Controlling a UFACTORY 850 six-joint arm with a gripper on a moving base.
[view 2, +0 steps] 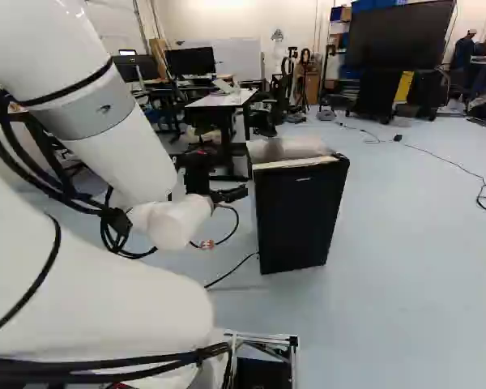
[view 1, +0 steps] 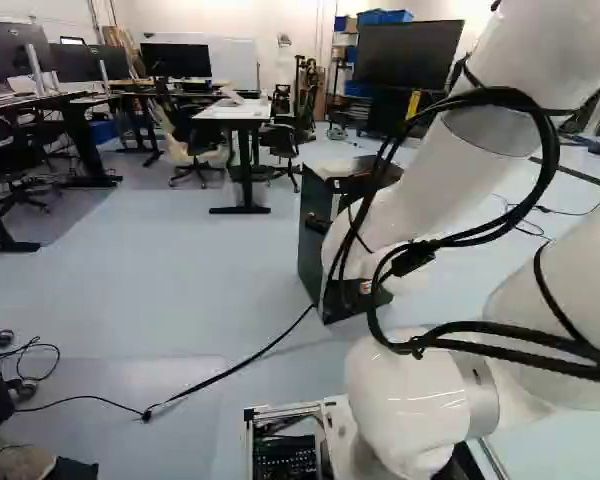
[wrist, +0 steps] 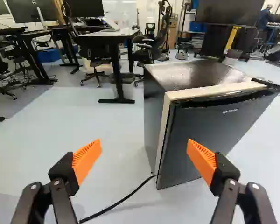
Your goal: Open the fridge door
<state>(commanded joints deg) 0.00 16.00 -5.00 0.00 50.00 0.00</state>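
Item: my gripper [wrist: 143, 148], fingers wide apart, gripping nothing. Item: one small fridge [wrist: 151, 112], upright on the floor [wrist: 112, 126], ahead of me; contents hidden. Item: its black door [wrist: 247, 119], apparently shut; rigid, smooth, probably slippery; stiff until the seal yields, then light. Suggested hold: upright edge [wrist: 170, 135] beside the pale strip [wrist: 214, 90], opposite the apparent hinge [wrist: 267, 83].

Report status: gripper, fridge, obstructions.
Gripper open, holding nothing. Fridge ahead, door closed. Black cable on floor at fridge's lower corner, not crossing door.
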